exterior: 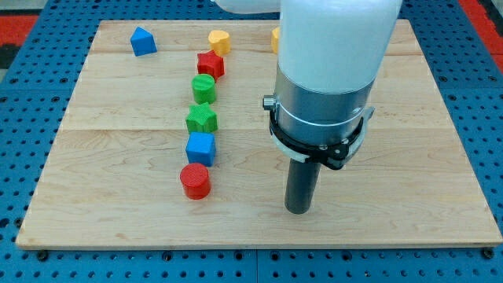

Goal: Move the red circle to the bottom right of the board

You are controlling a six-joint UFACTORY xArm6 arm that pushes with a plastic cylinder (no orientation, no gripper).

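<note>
The red circle [195,181] is a short red cylinder on the wooden board [118,157], left of centre toward the view's bottom. It is the lowest block of a column. My tip [297,211] rests on the board to the right of the red circle and slightly lower, a clear gap apart, touching no block. The arm's white and grey body rises above the tip and hides part of the board's top middle.
Above the red circle stand a blue cube [200,148], a green star [202,119], a green cylinder [203,88] and a red star [211,64]. A yellow heart [219,41] and a blue block [142,41] sit near the top. A yellow block [276,39] is half hidden by the arm.
</note>
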